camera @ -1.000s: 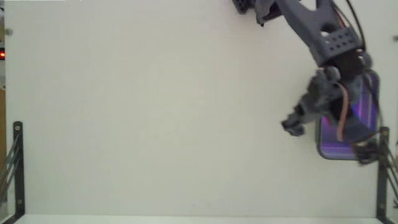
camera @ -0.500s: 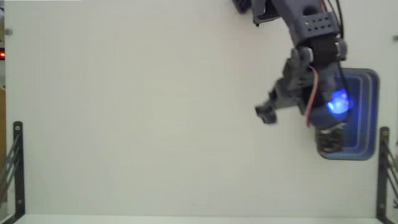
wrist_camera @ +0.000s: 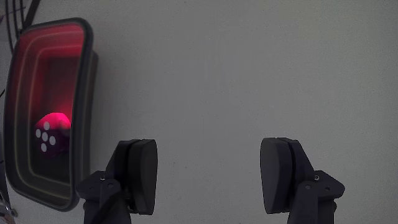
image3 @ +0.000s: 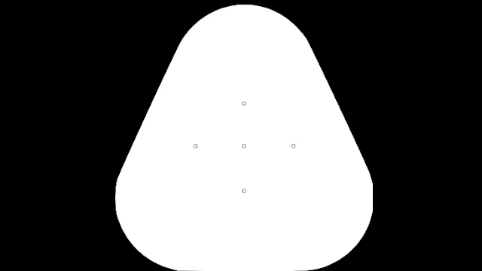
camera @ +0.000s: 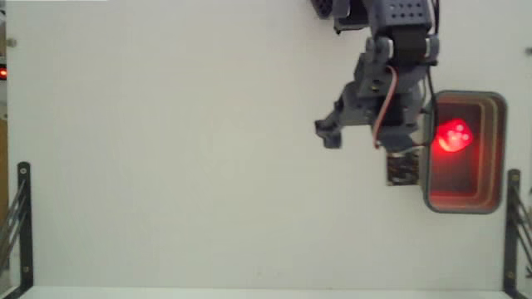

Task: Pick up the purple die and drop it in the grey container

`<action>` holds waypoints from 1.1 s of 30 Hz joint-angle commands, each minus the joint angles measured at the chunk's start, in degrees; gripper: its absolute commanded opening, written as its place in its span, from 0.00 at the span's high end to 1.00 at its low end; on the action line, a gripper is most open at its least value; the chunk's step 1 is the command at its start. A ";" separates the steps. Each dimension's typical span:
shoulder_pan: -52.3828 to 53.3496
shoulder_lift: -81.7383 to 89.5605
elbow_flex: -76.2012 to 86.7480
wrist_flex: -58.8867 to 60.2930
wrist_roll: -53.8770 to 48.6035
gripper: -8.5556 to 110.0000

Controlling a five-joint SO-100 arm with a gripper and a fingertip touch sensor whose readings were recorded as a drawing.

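A: Wrist view first. The gripper (wrist_camera: 209,180) is spread wide, both dark fingers (wrist_camera: 138,174) apart with only bare table (wrist_camera: 249,74) between them. Nothing held.

B: And the purple die (wrist_camera: 51,132)?

A: It sits inside the grey container (wrist_camera: 87,74), at the left of the wrist view, glowing red-pink, with white pips on its face. The tub's inner walls are lit red around it.

B: The fixed view shows the same: the die (camera: 454,136) is a bright red spot in the upper half of the container (camera: 501,149), which lies near the right edge of the white table (camera: 166,149).

A: The arm (camera: 399,50) reaches in from the top edge, with the gripper (camera: 366,141) over the table just left of the tub, not above it.

B: There's a small dark square board (camera: 402,169) just beside the container's left wall, fixed to the gripper. I can't tell whether it touches the rim.

A: Black metal brackets (camera: 23,224) stand at the table's left and right edges.
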 commanded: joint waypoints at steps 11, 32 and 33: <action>3.56 8.15 4.94 0.13 0.26 0.00; 4.04 8.78 5.57 0.13 0.26 0.00; 4.04 8.78 5.57 0.13 0.26 0.00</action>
